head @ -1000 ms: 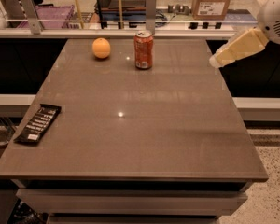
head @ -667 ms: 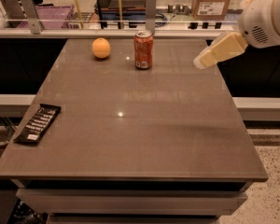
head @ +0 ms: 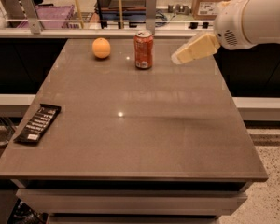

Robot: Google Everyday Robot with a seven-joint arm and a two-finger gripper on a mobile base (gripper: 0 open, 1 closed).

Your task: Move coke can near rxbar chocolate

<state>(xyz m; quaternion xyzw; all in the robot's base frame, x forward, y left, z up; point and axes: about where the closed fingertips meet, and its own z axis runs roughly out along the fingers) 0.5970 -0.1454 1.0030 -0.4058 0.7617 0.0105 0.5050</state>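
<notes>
The coke can point(head: 143, 50) stands upright at the far middle of the table, red-orange with a silver top. The rxbar chocolate point(head: 38, 123) lies flat at the table's left front edge, a black wrapper with white lettering. My gripper point(head: 183, 55) reaches in from the upper right on a white arm point(head: 256, 20). It hangs above the table to the right of the can, a short gap away, and holds nothing.
An orange fruit point(head: 101, 48) sits left of the can. The grey-brown table point(head: 144, 139) has dark drops on its left and right sides. Behind it is a counter rail with a purple bin point(head: 44, 14) and boxes.
My arm and gripper have moved left across the far right of the table, closing toward the coke can. The can, orange and bar have not moved.
</notes>
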